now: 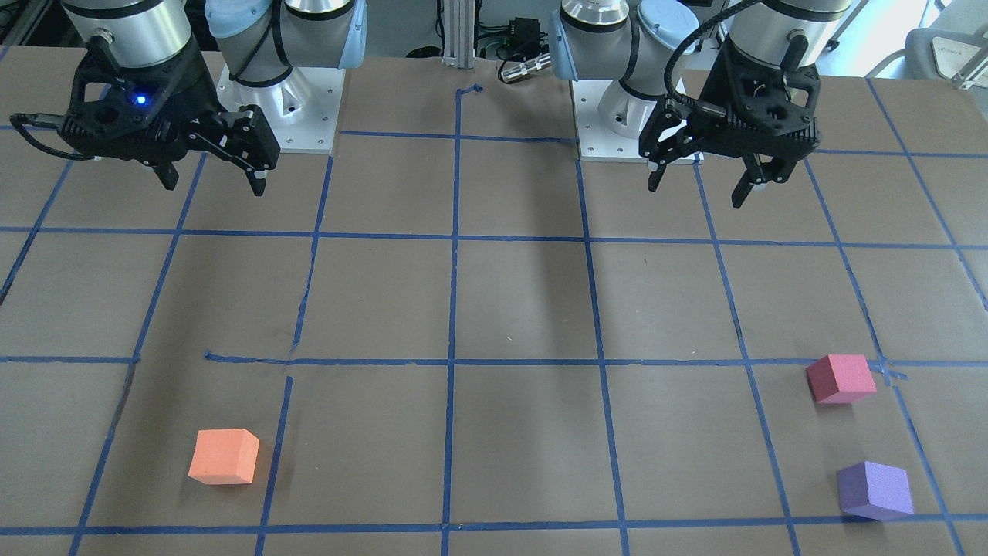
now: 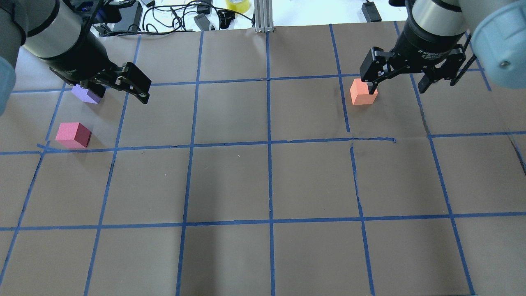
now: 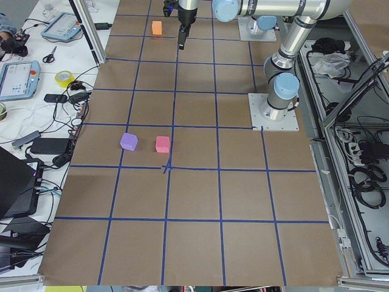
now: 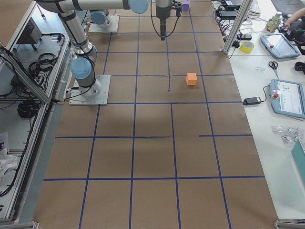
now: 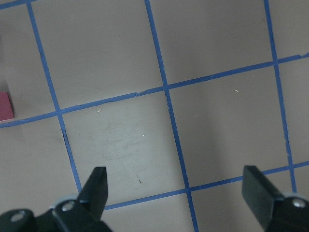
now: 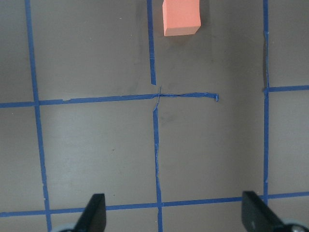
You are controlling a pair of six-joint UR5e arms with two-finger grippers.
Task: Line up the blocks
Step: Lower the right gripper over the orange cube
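Your left fingers [image 5: 96, 191] and right fingers [image 6: 92, 215] stand apart, empty. The purple block [image 1: 874, 490] sits near the red block [image 1: 841, 378], the orange block [image 1: 224, 457] well apart from it. Likely light, soft foam (easily squashed): pinch opposite flat faces gently.

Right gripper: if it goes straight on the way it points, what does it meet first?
Most likely the bare table, near a tape crossing. The right gripper, open, points straight down; the orange block lies off to one side, out of that line.
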